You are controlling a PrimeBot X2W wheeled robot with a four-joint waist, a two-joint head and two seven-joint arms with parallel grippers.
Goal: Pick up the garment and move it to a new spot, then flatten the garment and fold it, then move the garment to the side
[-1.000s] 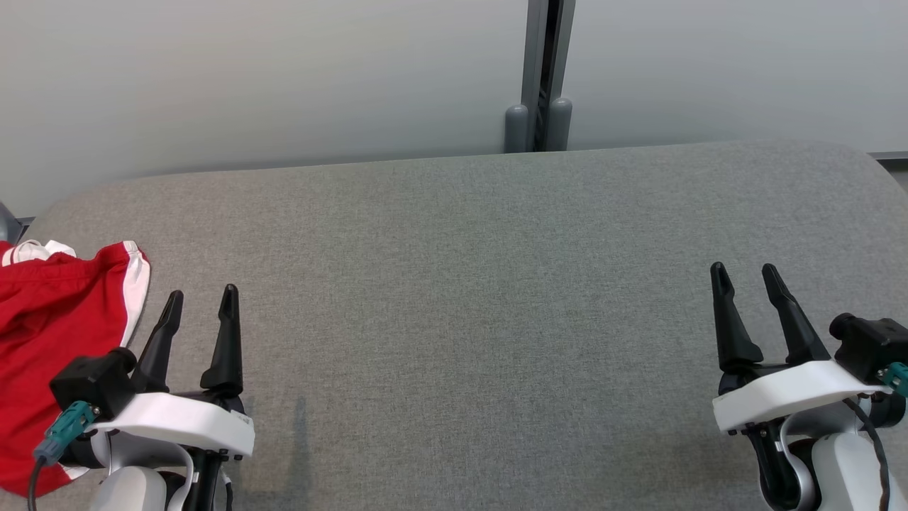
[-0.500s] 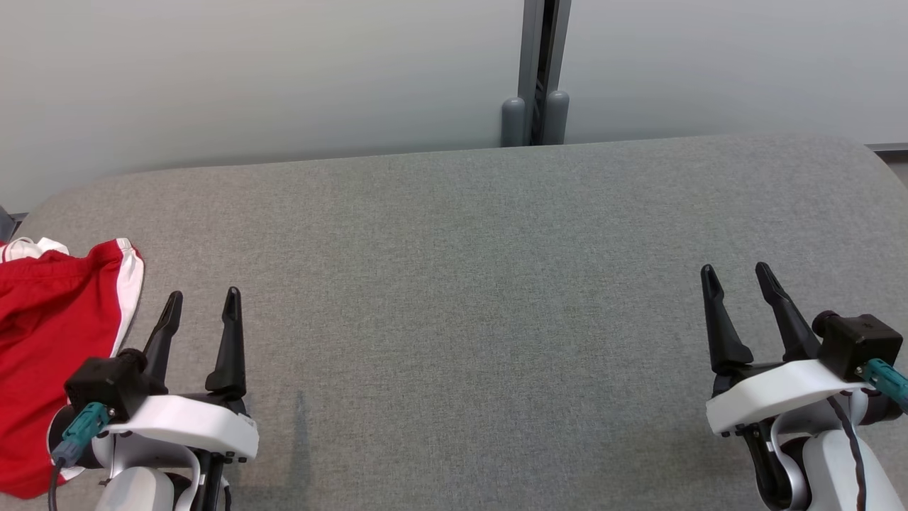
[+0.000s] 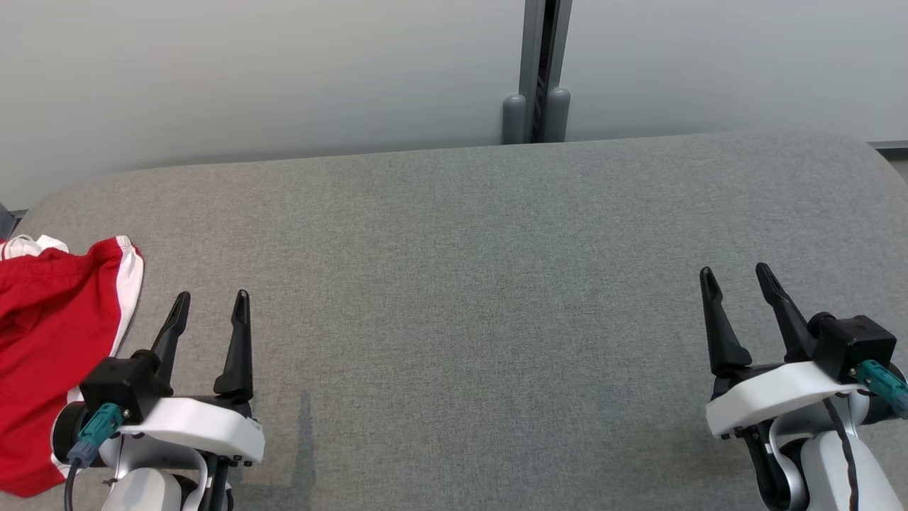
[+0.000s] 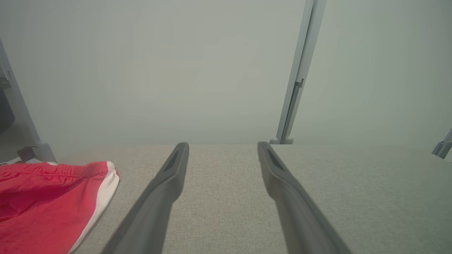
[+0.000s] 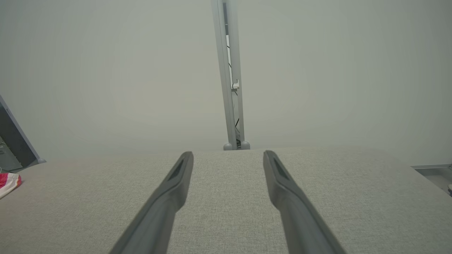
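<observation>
Since a second ago the head view has shifted a little, and measured against the garment (image 3: 50, 341) the left tool (image 3: 213, 294) has edged rightward, away from the cloth. The right tool (image 3: 733, 268) has drifted slightly leftward in that view. One garment, red with a white side stripe and some white trim at its far end, lies rumpled along the left edge of the table (image 3: 461, 234), running out of view on the left. Just beside it, toward the near left corner, is the left tool, its two dark fingers (image 3: 239, 341) spread apart over bare grey fabric, clear of the cloth. Behind the far edge, about midway along it, one grey post (image 3: 537, 64) stands between two pale wall panels, with two rounded feet at its base. Toward the near right corner is the right tool, well apart from the garment, its two fingers likewise spread wide over bare table
</observation>
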